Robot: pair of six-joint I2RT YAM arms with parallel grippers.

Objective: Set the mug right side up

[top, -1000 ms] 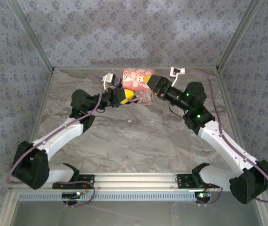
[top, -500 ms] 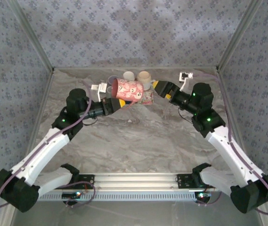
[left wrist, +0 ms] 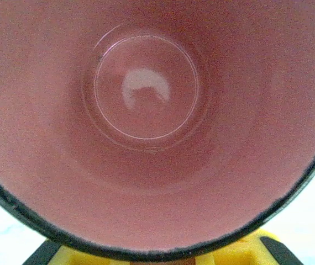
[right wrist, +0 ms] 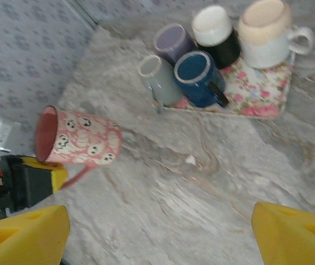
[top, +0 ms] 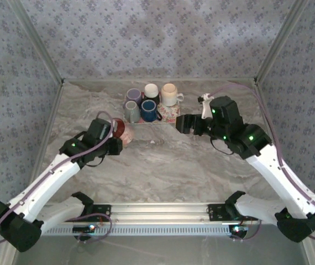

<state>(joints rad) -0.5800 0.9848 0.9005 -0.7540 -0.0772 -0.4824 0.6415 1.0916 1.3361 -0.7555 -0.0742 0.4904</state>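
Top external view showed my left gripper (top: 115, 141) closed on the pink ceramic mug (top: 123, 131), printed with small white faces, out over the left middle of the grey marbled table (top: 163, 165). From my right wrist view the mug (right wrist: 83, 144) lay tipped on its side, its mouth turned left toward my left gripper and its base toward the middle of the table, with the handle hanging below; I could not tell whether it touched the tabletop. My left wrist camera looked straight down into the mug's glossy pink inside (left wrist: 146, 105), with a yellow finger (left wrist: 146, 257) just under the dark rim. My right gripper (top: 182, 125) hung over the right middle of the table, well apart from the mug, its yellow fingers (right wrist: 295, 234) spread wide with nothing between them. At the back stood a floral rectangular tray (right wrist: 260, 95) carrying a purple mug (right wrist: 171, 41), a black mug with a white base half, a cream mug (right wrist: 268, 30), a grey mug (right wrist: 157, 80) and a dark blue mug (right wrist: 199, 77).
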